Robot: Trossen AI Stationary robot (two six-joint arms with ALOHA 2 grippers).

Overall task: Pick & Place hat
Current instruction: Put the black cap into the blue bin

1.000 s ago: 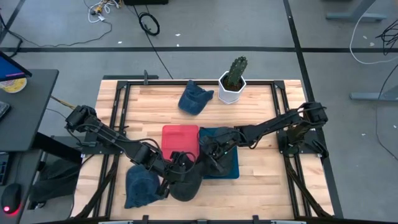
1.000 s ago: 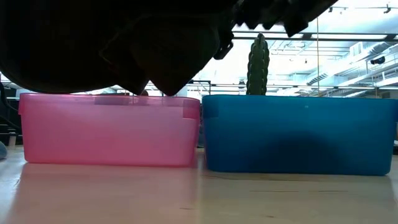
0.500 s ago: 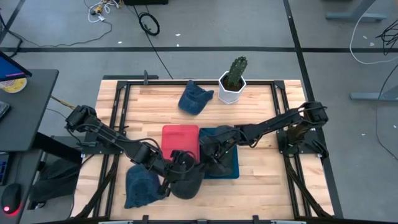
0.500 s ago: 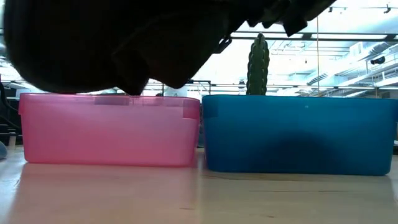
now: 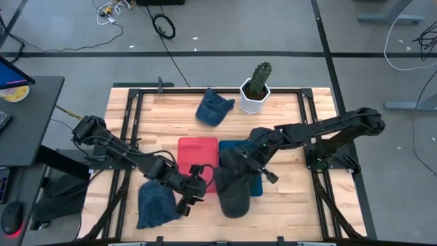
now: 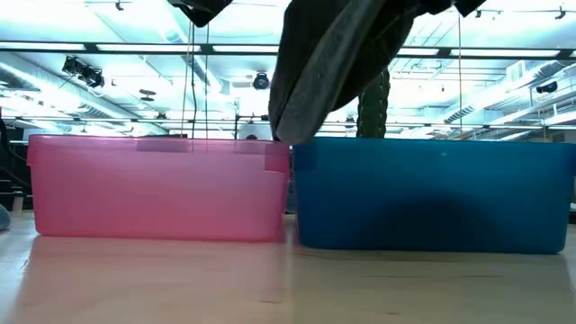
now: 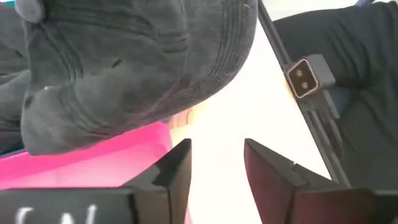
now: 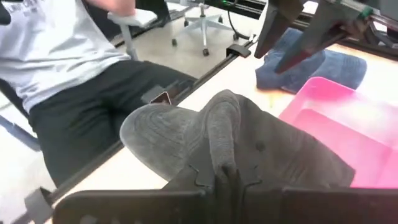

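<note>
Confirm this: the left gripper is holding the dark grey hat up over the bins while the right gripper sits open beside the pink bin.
Swapped. In the high view, the right gripper holds the dark grey hat; the left gripper sits open beside the pink bin.

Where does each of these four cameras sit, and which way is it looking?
High view: above the table, facing straight down; both arms, the pink bin and the dark hat show.
Low view: at tabletop height, facing the pink bin and blue bin; the hat hangs from above.
Left wrist view: on the left arm, past the open left gripper to the hat.
Right wrist view: on the right arm; the right gripper pinches the hat.
All four share the hat.
</note>
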